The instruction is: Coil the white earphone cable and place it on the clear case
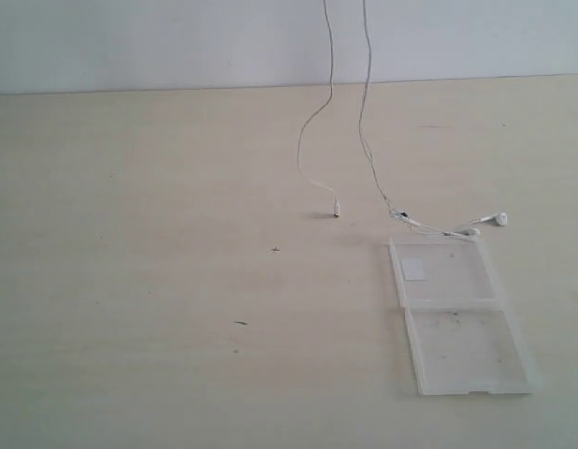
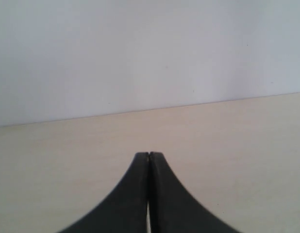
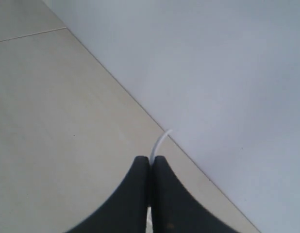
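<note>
R pincer (image 3: 150, 158): tips together, clamped on the white earphone cable (image 3: 159, 142). A short bit of wire curls out past the tips, and more white shows in the slit between the fingers. L pincer (image 2: 149, 154): tips pressed together w/ nothing in them, pointing over bare desk (image 2: 227, 145) toward the wall (image 2: 140, 48).

Ext view: neither pincer is in the pic. The cable comes down from above the top edge as two strands, well apart from each other. The L strand bends and ends at the plug (image 1: 337, 211), low at the desk surface w/ a faint shadow beside it; can't tell if it touches. The R strand runs down to a small inline piece (image 1: 399, 215), then lies along the desk to two earbuds (image 1: 500, 219), (image 1: 472, 231).

Clear case (image 1: 462, 341) lies open and flat on the desk, R of centre, w/ two square halves. The half nearer the wall has the white sticker (image 1: 414, 269); the other half has dark specks. Both buds sit on the desk just beside the case's far edge, not on the case. A few small dark marks (image 1: 275, 249) sit on the desk L of the case.
</note>
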Action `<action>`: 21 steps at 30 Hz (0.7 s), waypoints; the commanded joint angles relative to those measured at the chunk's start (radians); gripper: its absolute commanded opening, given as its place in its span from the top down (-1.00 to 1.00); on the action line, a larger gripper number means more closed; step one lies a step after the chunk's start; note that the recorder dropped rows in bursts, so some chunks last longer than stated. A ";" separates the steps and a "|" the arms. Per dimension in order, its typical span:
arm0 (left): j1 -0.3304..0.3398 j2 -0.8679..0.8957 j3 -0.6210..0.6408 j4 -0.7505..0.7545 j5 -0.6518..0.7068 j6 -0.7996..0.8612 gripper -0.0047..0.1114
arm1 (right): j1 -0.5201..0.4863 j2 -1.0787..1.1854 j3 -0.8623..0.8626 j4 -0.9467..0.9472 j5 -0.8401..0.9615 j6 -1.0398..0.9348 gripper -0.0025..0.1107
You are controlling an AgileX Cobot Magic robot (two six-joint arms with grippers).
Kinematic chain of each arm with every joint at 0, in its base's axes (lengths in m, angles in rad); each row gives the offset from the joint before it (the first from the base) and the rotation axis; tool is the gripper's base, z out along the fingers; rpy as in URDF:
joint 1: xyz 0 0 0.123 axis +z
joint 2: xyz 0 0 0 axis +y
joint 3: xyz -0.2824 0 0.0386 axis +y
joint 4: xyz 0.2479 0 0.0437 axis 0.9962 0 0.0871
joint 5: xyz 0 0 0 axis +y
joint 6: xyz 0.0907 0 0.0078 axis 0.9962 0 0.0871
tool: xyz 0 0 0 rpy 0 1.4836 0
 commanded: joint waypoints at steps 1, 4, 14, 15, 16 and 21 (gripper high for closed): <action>0.001 -0.006 0.004 -0.011 -0.005 0.003 0.92 | 0.001 -0.004 -0.059 0.026 0.012 0.011 0.96; 0.001 -0.006 0.004 -0.011 -0.005 0.003 0.92 | 0.001 -0.009 -0.075 0.053 0.033 0.039 0.96; 0.001 -0.006 0.004 -0.011 -0.005 0.003 0.92 | 0.001 -0.055 -0.052 0.198 -0.120 0.057 0.96; 0.001 -0.006 0.004 -0.011 -0.005 0.003 0.92 | 0.001 -0.057 -0.052 0.200 -0.110 0.056 0.96; 0.001 -0.006 0.004 -0.011 -0.005 0.003 0.92 | 0.001 -0.059 -0.052 0.202 -0.103 0.056 0.96; 0.001 -0.006 0.004 -0.011 -0.005 0.003 0.92 | 0.001 -0.085 -0.027 0.209 -0.111 0.056 0.96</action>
